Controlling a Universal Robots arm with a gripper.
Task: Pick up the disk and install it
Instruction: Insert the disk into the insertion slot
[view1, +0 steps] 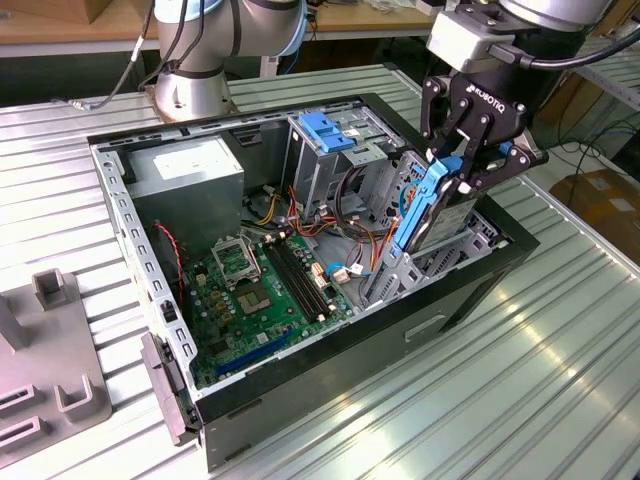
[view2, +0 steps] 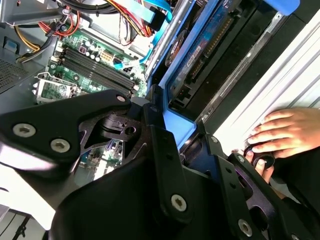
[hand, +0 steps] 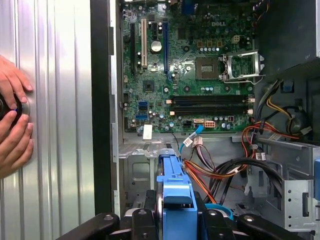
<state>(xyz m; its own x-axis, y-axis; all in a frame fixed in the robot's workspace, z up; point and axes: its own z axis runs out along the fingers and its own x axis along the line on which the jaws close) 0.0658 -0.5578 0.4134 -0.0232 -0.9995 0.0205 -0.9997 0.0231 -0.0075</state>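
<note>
End effector (hand: 177, 220) sits closest in both wrist views, black fingers (hand: 142, 222) pressed on either side of the disk (hand: 175, 182), so it's clamped on the blue carrier edge. Second wrist view has the same grip: end effector (view2: 172, 135) closed on the disk (view2: 177, 125), with the rest of the drive running away from it into the case. In the exterior view the end effector (view1: 462, 170) hangs over the corner of the open computer case (view1: 470, 300) at the exterior view's right. It holds the disk (view1: 428, 205) on edge and tilted, blue carrier side toward the case's middle, grey metal face toward the exterior view's right. The disk's lower end is down inside the case beside a silver bay wall; can't tell if it's seated. The case lies on its side on the ribbed metal desk (view1: 540, 400). Inside it:
- motherboard (view1: 260, 290) on the floor
- power supply (view1: 190, 165) in the far corner
- silver drive cage (view1: 315, 165) with a blue bracket (view1: 325, 130) on top, near the disk
- red, orange and black cables (view1: 300, 215) between cage and board

A person's hands (hand: 12, 125) rest on the desk just outside the case wall, around a small dark round object, apart from the end effector. Grey fixture (view1: 50, 370) sits on the desk at the exterior view's left. Arm base (view1: 195, 90) stands behind the case.
</note>
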